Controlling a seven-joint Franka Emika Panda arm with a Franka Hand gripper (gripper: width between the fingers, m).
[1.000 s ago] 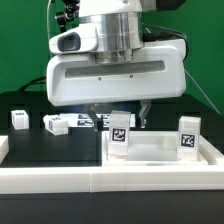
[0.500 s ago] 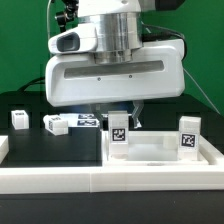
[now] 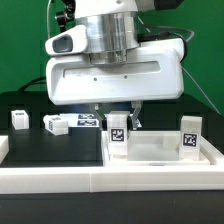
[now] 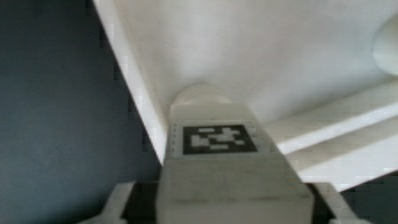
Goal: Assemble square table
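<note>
- Fills most of the exterior view with the arm, head tilted a shade against half a second ago, which reads as a small wrist turn rather than a travel.
- Finds the long border wall across the front of the dark counter; no change there.
- Places the square table slab just behind that wall, toward the exterior view's right, lying flat with its rim up; shows pale under the wrist camera too.
- Catches the pincer narrower than a second ago and now clamped on the near leg, with fingers flush against its flanks and its tag facing the wrist camera.
- Puts that leg upright at the slab's corner toward the exterior view's left, foot on the slab; cannot tell how deeply seated.
- Takes grip plus turn to mean screwing-in under way — a judgement, not a thing seen; probably calls for more turns and regrips.
- Notes a second leg upright at the slab's right end, well apart from the pincer.
- Leaves two toppled loose legs on the counter at the exterior view's left — about half the leg work outstanding.
</note>
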